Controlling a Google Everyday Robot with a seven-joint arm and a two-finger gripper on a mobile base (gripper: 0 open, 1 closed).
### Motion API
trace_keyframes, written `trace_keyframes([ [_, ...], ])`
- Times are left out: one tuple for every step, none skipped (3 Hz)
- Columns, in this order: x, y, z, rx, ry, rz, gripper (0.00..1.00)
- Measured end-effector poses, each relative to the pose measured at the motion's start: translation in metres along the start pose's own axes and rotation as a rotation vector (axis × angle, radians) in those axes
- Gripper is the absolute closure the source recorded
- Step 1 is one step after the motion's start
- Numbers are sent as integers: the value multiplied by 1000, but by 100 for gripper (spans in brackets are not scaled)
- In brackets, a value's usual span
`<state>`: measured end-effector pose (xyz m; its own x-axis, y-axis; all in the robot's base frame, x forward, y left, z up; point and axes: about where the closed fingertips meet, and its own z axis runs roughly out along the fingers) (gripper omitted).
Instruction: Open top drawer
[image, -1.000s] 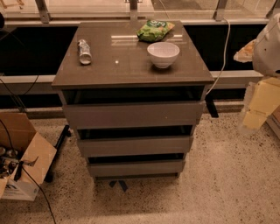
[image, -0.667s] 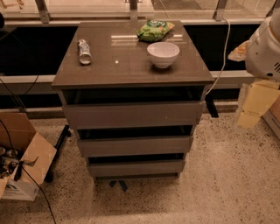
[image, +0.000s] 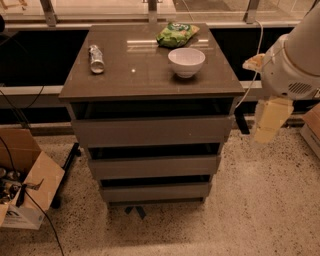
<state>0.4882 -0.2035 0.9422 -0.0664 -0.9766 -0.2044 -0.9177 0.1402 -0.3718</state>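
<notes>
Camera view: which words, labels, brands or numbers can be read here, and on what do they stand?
None can be read.
Green bag on the cabinet: print too blurred.
Can: label too blurred.
Cardboard box: dark mark, unreadable.
Top drawer, and gripper right of the cabinet: no writing visible.

Glossy cabinet top (image: 150, 75), matt top drawer (image: 150, 131), smooth cream plastic pincer (image: 263, 134) at right.

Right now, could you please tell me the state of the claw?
Claw: cannot be told; it hangs right of the top drawer, apart from it.
</notes>
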Motion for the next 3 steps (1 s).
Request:
trace_keyframes([
  [-4,-23,30,13,-55,-2,0],
  [-4,-41,65,11,-105,3,0],
  [-3,-41,70,6,-107,5,0],
])
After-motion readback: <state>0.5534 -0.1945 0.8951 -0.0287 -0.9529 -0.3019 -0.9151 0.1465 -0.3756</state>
